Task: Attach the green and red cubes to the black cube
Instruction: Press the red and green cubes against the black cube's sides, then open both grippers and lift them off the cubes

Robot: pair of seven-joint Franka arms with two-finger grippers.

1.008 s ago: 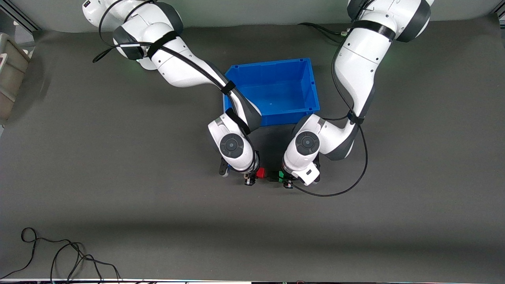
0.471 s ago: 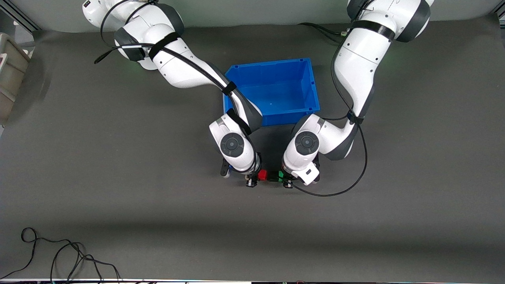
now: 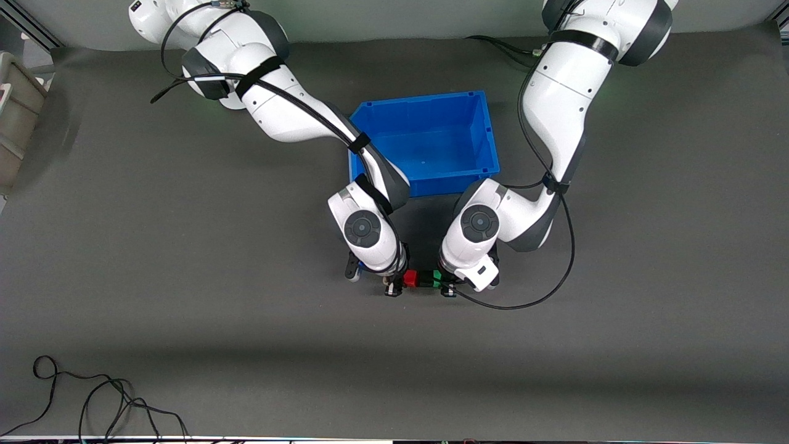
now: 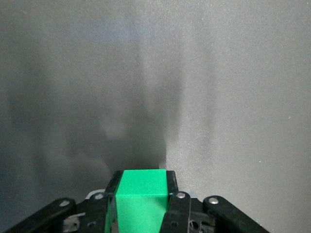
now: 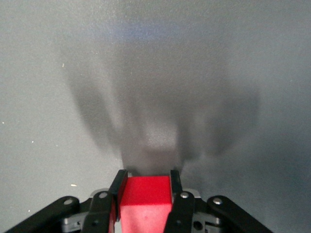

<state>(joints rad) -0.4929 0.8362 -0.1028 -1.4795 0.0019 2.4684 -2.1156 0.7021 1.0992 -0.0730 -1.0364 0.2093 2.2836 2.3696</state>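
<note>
Gripping the red cube [image 3: 410, 279], the right gripper [image 3: 394, 285] hangs over the table [image 3: 185, 277], nearer the front camera than the blue bin [image 3: 487, 132]. Left gripper [image 3: 446, 286] clamps the green cube [image 3: 437, 277]. Black cube [image 3: 424, 279] sits between the 2 coloured cubes, in line with them (contact cannot be judged). Wrist views: red cube [image 5: 144, 201] and green cube [image 4: 141, 200] pinched between black fingers.
</note>
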